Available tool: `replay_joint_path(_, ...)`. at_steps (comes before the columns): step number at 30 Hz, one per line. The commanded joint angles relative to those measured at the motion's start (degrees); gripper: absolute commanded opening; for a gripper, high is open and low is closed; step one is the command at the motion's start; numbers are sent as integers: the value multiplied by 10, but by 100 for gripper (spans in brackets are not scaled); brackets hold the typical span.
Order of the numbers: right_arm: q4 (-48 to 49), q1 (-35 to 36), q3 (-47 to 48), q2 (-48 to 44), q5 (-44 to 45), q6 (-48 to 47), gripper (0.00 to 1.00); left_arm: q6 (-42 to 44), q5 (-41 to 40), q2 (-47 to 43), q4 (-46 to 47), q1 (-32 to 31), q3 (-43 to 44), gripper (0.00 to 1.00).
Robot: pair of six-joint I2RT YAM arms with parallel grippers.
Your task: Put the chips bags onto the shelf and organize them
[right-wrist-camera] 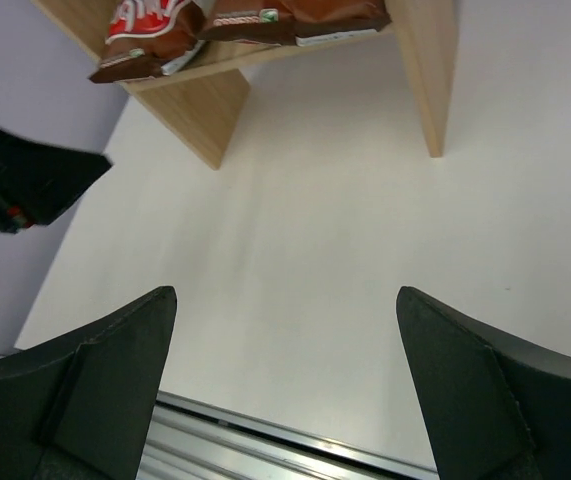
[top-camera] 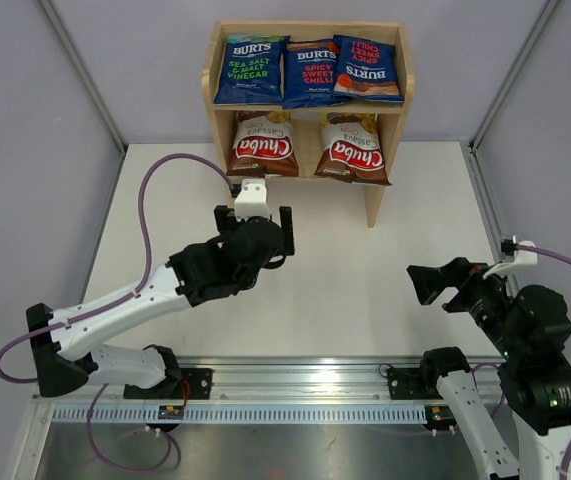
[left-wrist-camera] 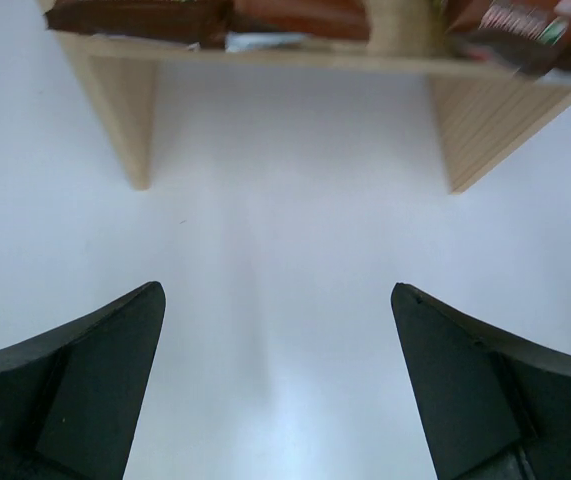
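Left pincer [left-wrist-camera: 275,290] agape; BURTS bags [top-camera: 310,72] overhead-only

Beyond the fingers [left-wrist-camera: 85,390], themselves showing as matt black plastic, the shelf [left-wrist-camera: 125,110] is presenting pale, matt, grained wood; the chips bags [top-camera: 310,72] are gleaming glossy; the desk [left-wrist-camera: 285,250] is reading smooth, matt white.

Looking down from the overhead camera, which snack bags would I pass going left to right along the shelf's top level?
Burts Sea Salt & Malt Vinegar bag → Burts Spicy Sweet Chilli bag → upside-down Burts chilli bag
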Motion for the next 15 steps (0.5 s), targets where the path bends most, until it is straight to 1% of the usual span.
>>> replay_joint_path(1, 20, 3, -10, 31, 72, -42, 99, 51, 21, -38, -213, 0, 15, 99)
replay_joint_path(4, 28, 3, -19, 35, 75, -45, 99, 60, 23, -116, -251, 1, -17, 99)
replay_joint_path(5, 34, 3, -18, 37, 69, -53, 99, 64, 20, -164, -251, 2, -40, 99)
replay_joint_path(6, 37, 3, -18, 37, 60, -58, 99, 80, 16, -189, -245, 3, -53, 99)
replay_joint_path(8, 37, 3, -14, 43, 64, -66, 99, 98, -12, -243, -223, 6, -85, 99)
replay_joint_path(9, 38, 3, -13, 45, 78, -69, 99, 124, -18, -297, -185, 7, -122, 99)
replay_joint_path(11, 40, 3, -13, 46, 96, -75, 99, 146, -30, -356, -138, 11, -165, 99)
replay_joint_path(12, 41, 3, -14, 45, 110, -84, 99, 151, -21, -402, -111, 21, -181, 99)
replay_joint_path(13, 42, 4, -13, 44, 119, -90, 99, 150, 1, -419, -106, 28, -181, 99)
replay_joint_path(15, 38, 3, -10, 44, 150, -109, 100, 154, -11, -445, -86, 44, -187, 99)
